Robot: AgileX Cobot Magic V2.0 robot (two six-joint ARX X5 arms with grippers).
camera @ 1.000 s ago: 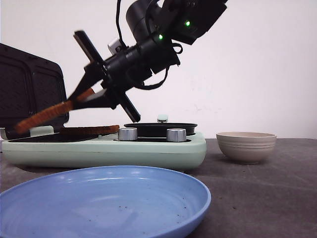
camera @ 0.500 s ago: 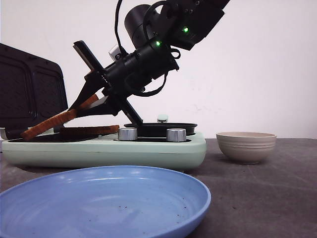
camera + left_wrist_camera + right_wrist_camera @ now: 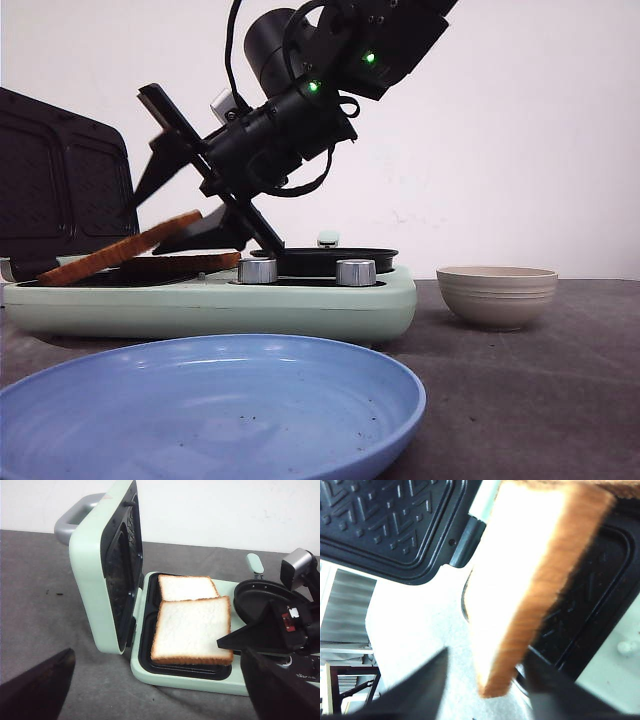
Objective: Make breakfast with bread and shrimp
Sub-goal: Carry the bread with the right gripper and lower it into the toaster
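Two bread slices lie in the open sandwich maker [image 3: 185, 682]. The lower slice [image 3: 186, 587] lies flat. The upper slice [image 3: 192, 629] leans on it, tilted, one edge down toward the lid side [image 3: 120, 250]. My right gripper [image 3: 152, 222] is open around the raised end of the upper slice [image 3: 520, 580], with a gap only above it [image 3: 485, 652]. One of its fingers [image 3: 245, 635] shows in the left wrist view. My left gripper [image 3: 157, 655] is wide open and empty, back from the maker's front edge. The shrimp is out of view.
The maker's lid [image 3: 60, 190] stands open at the left. A round black pan [image 3: 325, 258] and two metal knobs [image 3: 357, 271] sit on its right half. A blue plate [image 3: 200, 400] is at the front, a beige bowl [image 3: 497, 295] at the right.
The right gripper lowered the held slice onto the other slice and opened. The slice now rests partly on the lower finger, tilted, and the upper finger has lifted off it.
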